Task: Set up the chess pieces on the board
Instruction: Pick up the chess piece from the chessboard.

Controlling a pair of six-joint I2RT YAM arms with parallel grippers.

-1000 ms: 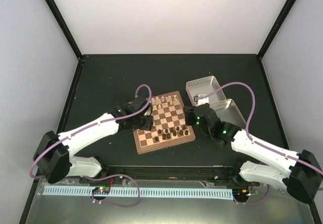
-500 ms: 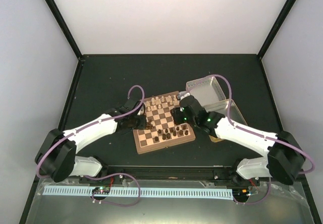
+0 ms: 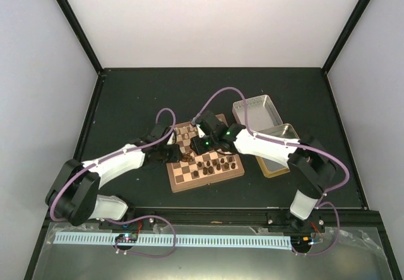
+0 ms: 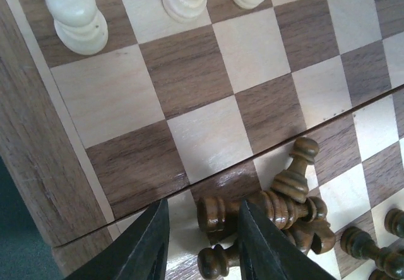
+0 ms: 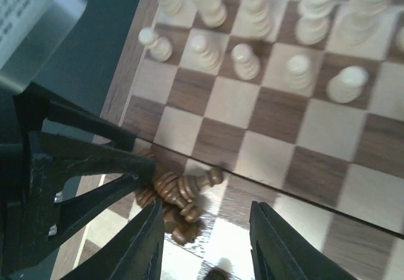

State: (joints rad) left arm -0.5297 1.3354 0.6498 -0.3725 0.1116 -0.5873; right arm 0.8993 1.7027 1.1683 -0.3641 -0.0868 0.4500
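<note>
My left tool [image 4: 203, 207] sits low over the board [image 4: 189, 65], close to its left rim. Its two fingers [image 4: 151, 248] are drawn narrow and stand either side of the knobbed end of a dark piece [image 4: 218, 212] lying flat on its side. I cannot tell whether the pads actually pinch it. That piece belongs to a small heap [image 4: 290, 207] of dark chessmen tumbled together just on the near side of the board's centre seam, with one of them leaning tilted across the rest. My right tool [image 5: 207, 207] hovers above the squares beside the same heap, its jaws fairly wide, with bare board showing between them and nothing held. The cream pieces [image 5: 245, 59] stand upright in two rows along the far side of the board, with bare squares between them and the heap. Other dark pieces [image 3: 218, 163] are scattered over the near half. The board lies in the middle of the dark worktop [image 3: 139, 103]. Two metal tin halves [image 3: 262, 108] rest on the worktop to its right, and my right arm crosses above the nearer one.
</note>
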